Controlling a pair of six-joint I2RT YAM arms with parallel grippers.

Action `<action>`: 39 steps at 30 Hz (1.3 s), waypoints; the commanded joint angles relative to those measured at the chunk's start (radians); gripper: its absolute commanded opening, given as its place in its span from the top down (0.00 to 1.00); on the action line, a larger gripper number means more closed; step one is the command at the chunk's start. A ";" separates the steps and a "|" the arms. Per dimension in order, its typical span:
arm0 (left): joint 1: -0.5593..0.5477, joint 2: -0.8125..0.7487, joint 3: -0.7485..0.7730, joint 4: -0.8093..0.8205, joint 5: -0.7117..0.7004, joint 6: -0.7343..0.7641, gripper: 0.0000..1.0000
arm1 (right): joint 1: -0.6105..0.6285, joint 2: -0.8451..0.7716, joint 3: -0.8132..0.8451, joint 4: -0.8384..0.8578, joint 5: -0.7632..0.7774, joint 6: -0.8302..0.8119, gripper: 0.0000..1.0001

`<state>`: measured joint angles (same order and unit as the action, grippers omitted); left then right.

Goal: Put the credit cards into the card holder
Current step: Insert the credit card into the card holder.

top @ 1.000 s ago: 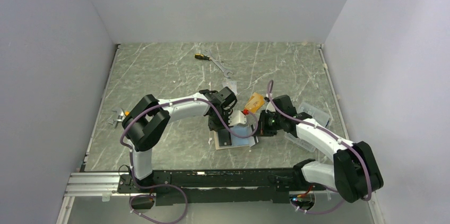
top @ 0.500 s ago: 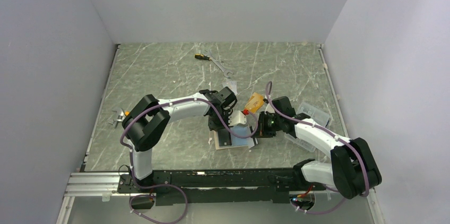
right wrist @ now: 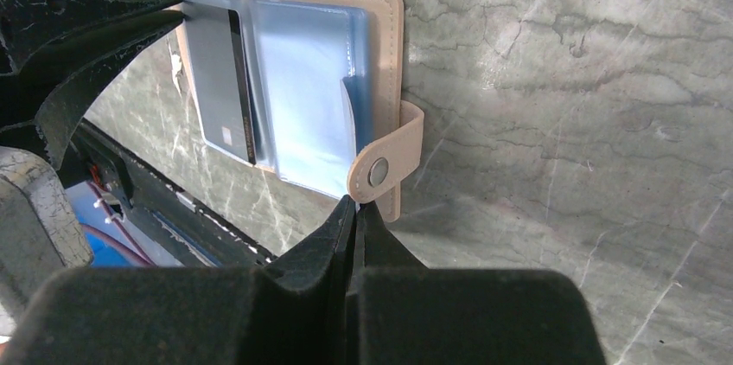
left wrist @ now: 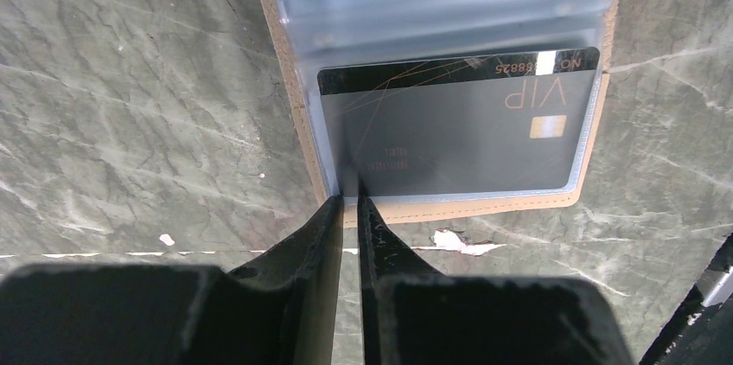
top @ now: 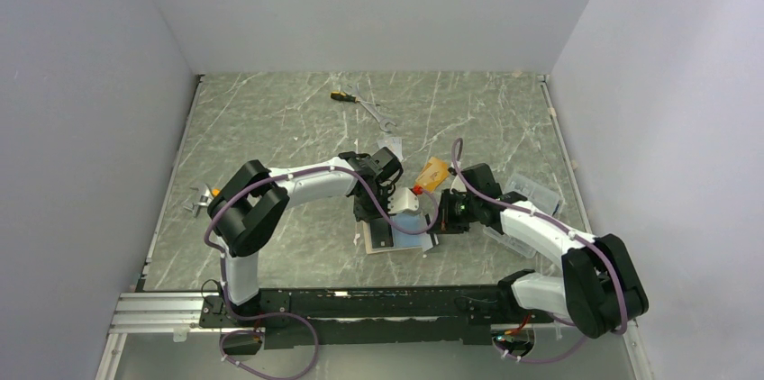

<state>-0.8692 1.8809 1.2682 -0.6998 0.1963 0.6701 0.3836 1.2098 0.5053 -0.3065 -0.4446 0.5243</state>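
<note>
**Left tool** (left wrist: 348,201): the jaws are all but closed, with a thin slit between the black fingers. The tips sit at the near corner of the card holder (left wrist: 484,208), where a clear sleeve's edge meets the tan rim. I cannot tell whether they pinch that edge or merely touch it.

**Card holder:** it lies open and flat on the green marbled worktop (left wrist: 130,105), spreading away from the left tool's tips. Inside are clear bluish sleeves (right wrist: 302,80), layered like pages. The sleeve nearest the left tool carries the black card (left wrist: 449,136). It is seated almost fully, with a dark strip left uncovered at the pocket mouth.

**Writing on the black card** (upside down from the left wrist):
- "VIP" in thin gold letters, next to a small gold chip-like patch.
- Along the far edge, "NO." and a number of which only "8825" reads clearly.
- Faint small print mid-card, too blurred to read.

**Right tool** (right wrist: 354,205): the fingers are pressed fully together with the edge of a raised clear sleeve between them. The tip lies just under the rounded end of the snap tab (right wrist: 393,153), which arches off the holder's edge and carries a metal stud (right wrist: 378,173). I cannot tell whether the tip touches the tab or stops a hair short.

**From above:**
- The two tools meet at the holder from opposite sides.
- An orange card (top: 435,170) shows just beyond the right tool's wrist, any print too small to read.
- A clear plastic box (top: 533,191) lies to the right tool's outer side.
- A screwdriver (top: 341,95) and a wrench (top: 377,114) lie well beyond both tools.
</note>
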 commanded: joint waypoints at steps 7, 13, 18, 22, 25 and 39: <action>-0.005 0.024 0.019 -0.015 -0.010 0.023 0.83 | 0.060 0.095 0.038 -0.016 0.065 0.008 1.00; -0.005 0.021 0.018 -0.015 -0.006 0.024 0.83 | 0.079 0.134 0.055 -0.016 0.066 0.010 1.00; -0.005 0.020 0.017 -0.018 -0.004 0.027 0.84 | 0.084 0.158 0.061 0.002 0.049 0.012 1.00; -0.006 0.015 0.023 -0.018 -0.011 0.031 0.84 | 0.091 0.187 0.063 0.033 0.031 0.022 1.00; -0.001 0.003 0.066 -0.047 0.013 0.025 0.84 | 0.093 0.196 0.058 0.055 0.018 0.028 1.00; -0.023 0.139 0.330 -0.123 0.210 0.003 0.82 | 0.094 0.206 0.031 0.093 0.000 0.040 1.00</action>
<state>-0.8745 1.9488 1.5593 -0.7975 0.3382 0.6727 0.4702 1.3952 0.5652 -0.2092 -0.5079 0.5735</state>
